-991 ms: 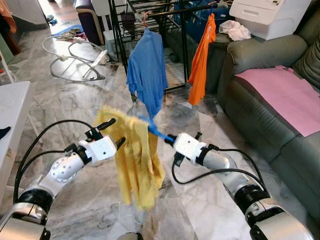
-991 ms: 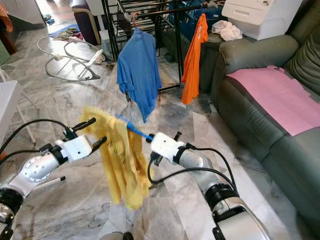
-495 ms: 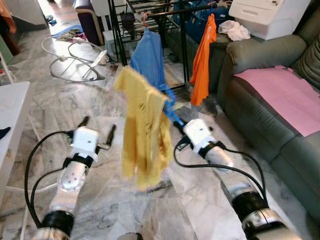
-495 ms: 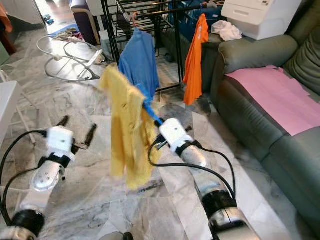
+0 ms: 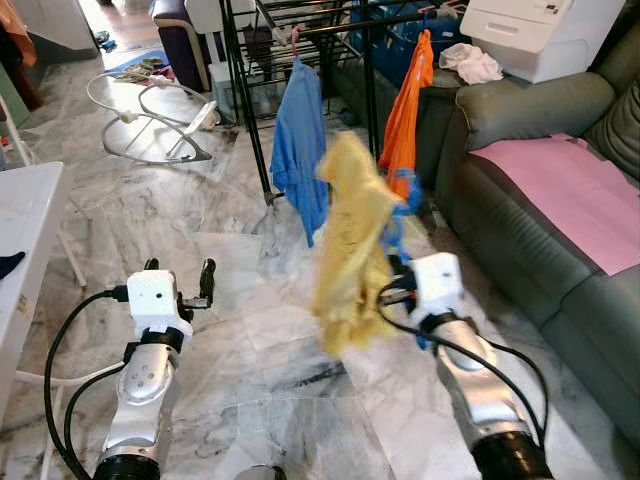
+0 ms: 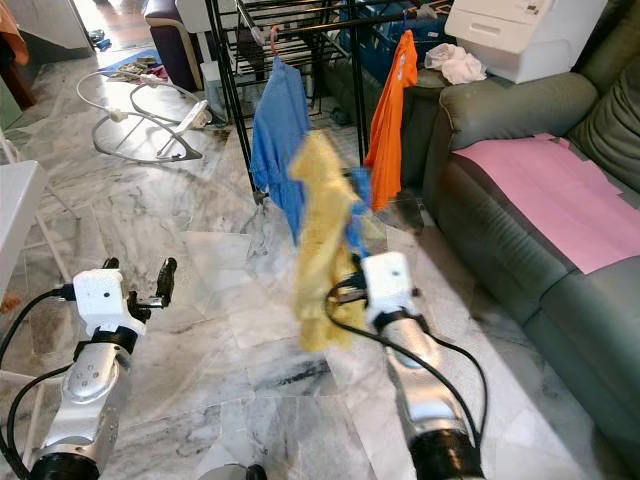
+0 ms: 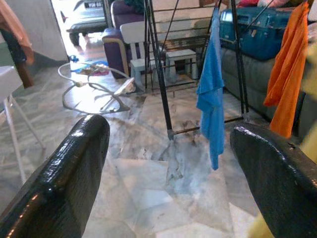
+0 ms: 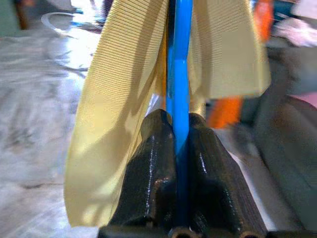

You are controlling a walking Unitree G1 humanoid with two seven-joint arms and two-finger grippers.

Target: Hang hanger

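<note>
A: Nearest the camera, low on the left: left gripper (image 5: 180, 281), fingers spread wide, nothing between them, raised over bare marble floor (image 5: 250, 400). Its wrist view confirms the gap, with the rack and hanging clothes seen through it.

B: And on the right?

A: Right gripper (image 8: 178, 148), both fingers clamped tight on a blue hanger (image 8: 178, 64). The hanger carries a yellow shirt (image 5: 350, 240), held up in mid-air in front of the rack.

B: How clearly does that item show?

A: Poorly. The shirt is blurred in both head views, and it covers most of the hanger; a short blue piece shows at its right edge. The hook cannot be made out.

B: Farther back?

A: Black clothes rack (image 5: 245, 110), its top rail cut off by the picture's upper edge. Blue shirt (image 5: 300, 140) and orange shirt (image 5: 405, 110) hang on it, with a gap between them; the yellow shirt overlaps that gap from the front and hides the orange shirt's lower part.

B: Sides?

A: Grey sofa (image 5: 540, 230) with a pink sheet (image 5: 560, 190) close along the right. White table (image 5: 25, 230) at the left edge, partly cut off. Open floor between them up to the rack's feet.
</note>
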